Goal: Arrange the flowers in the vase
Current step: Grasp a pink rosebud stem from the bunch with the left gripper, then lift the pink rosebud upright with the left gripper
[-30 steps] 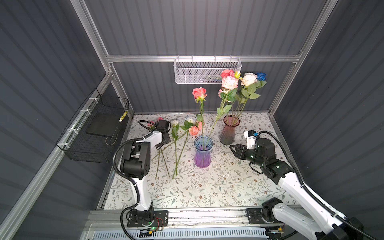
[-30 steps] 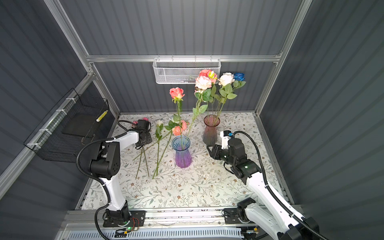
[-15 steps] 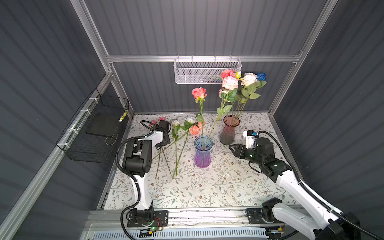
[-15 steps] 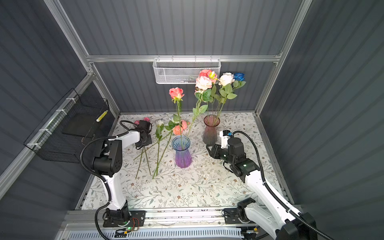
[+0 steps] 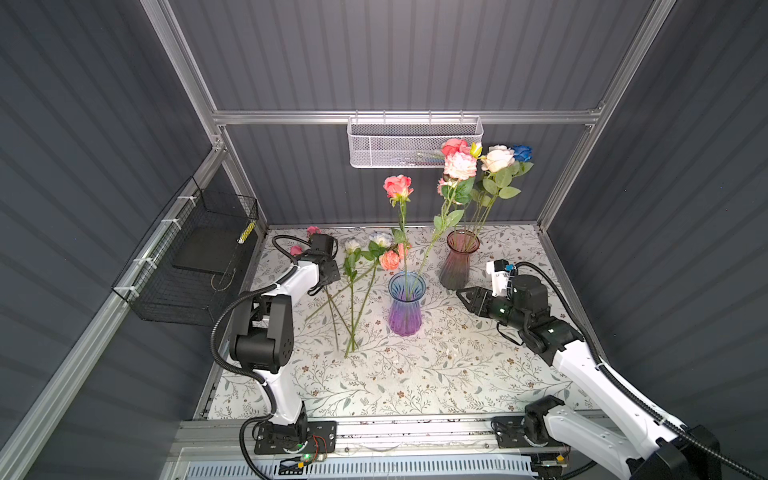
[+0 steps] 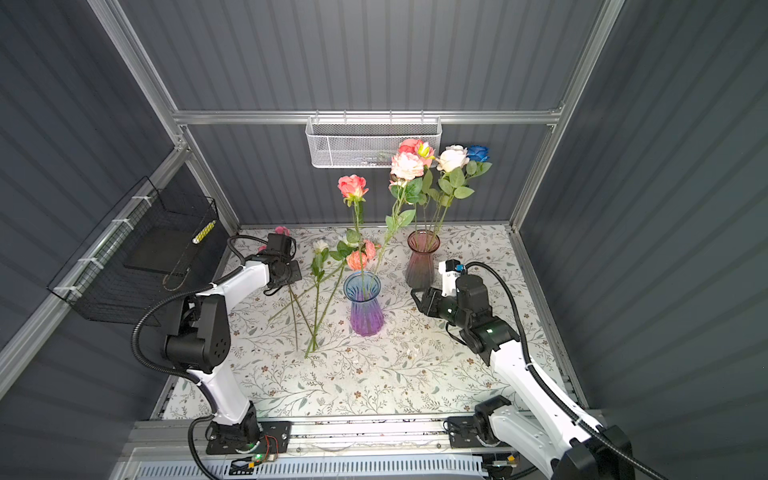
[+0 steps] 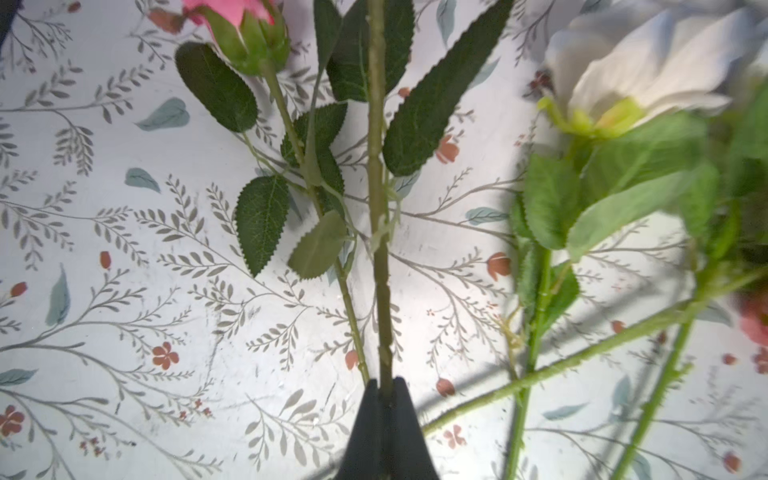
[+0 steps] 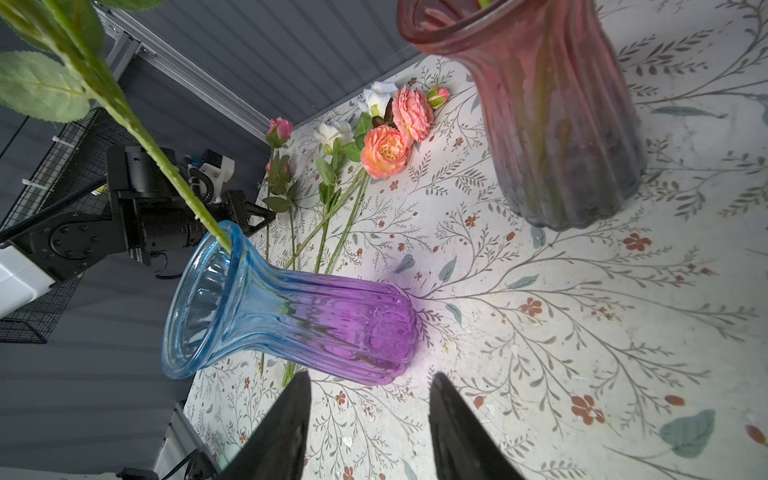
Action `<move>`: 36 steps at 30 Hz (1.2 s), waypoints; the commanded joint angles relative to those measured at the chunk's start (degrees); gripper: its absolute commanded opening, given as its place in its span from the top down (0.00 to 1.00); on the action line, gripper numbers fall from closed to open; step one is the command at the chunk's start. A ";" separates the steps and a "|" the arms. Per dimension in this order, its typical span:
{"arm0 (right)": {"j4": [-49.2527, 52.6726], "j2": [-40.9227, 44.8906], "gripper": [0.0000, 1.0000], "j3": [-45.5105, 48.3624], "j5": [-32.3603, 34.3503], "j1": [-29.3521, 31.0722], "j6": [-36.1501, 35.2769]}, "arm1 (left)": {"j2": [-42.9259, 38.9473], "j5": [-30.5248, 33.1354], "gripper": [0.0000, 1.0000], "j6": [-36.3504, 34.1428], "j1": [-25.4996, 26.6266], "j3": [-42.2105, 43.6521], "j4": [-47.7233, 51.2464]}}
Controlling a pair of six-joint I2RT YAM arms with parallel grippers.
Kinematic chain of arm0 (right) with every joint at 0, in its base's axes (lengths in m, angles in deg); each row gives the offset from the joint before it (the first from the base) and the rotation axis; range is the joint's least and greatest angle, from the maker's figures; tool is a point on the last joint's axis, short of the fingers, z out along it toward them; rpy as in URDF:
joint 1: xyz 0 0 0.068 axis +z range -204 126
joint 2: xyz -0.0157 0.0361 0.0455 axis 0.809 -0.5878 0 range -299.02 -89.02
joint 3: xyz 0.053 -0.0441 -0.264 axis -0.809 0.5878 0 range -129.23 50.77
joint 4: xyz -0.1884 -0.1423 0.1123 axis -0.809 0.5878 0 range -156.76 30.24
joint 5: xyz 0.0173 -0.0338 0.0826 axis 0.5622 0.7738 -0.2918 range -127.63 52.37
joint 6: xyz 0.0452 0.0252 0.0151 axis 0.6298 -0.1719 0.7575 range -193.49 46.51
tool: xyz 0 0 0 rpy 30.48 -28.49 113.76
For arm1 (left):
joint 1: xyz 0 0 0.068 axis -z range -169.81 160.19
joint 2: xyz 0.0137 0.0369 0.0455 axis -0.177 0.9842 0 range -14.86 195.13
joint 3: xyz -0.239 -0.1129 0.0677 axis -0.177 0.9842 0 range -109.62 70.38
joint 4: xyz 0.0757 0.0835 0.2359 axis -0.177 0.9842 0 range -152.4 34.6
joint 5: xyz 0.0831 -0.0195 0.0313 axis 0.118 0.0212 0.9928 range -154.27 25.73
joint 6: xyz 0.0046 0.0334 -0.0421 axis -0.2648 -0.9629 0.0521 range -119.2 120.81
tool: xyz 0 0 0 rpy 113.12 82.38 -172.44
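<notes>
Several flowers [image 5: 459,166] already stand in glass: two stems rise from the blue-purple vase [image 5: 404,309], and a fuller bunch fills the red vase [image 5: 457,266]. Roughly half a dozen more lie loose on the table [image 5: 415,374], fanned out just beside the left gripper [image 7: 385,384]. Its jaws are clamped on one green stem [image 7: 380,249], with a pink bud [image 7: 245,25] and a white rose [image 7: 623,75] lying to either side. The right gripper [image 8: 372,376] hovers empty with its jaws apart, the blue-purple vase ahead of it and the red vase close by to one side. The job looks about half done: the held stem needs lifting into a vase, then the rest.
</notes>
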 commanded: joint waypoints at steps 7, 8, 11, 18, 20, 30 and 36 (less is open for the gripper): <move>-0.45 2.70 0.52 0.30 -3.46 -0.11 1.31 | -17.24 -7.57 1.00 1.18 0.76 8.10 -5.06; 0.17 3.24 0.52 0.02 -3.88 -0.06 0.96 | -20.77 -9.11 1.00 0.96 1.23 10.35 -8.11; 1.57 6.08 0.51 -0.89 -4.70 0.12 -0.28 | -31.83 -12.68 1.00 0.30 3.21 17.72 -18.08; -10.00 13.20 0.44 3.86 -10.09 4.07 -2.92 | -48.43 -22.12 1.00 1.69 6.00 24.59 -32.06; -13.35 13.04 0.43 4.90 -10.35 6.05 -2.39 | -50.33 -24.04 1.00 2.38 6.94 23.84 -34.37; -9.89 11.04 0.42 1.30 -3.97 8.51 -3.23 | -47.40 -27.09 1.00 5.75 8.65 12.53 -40.94; -9.28 9.48 0.42 1.73 1.62 8.56 -1.87 | -40.05 -27.23 1.00 11.20 11.35 9.65 -54.58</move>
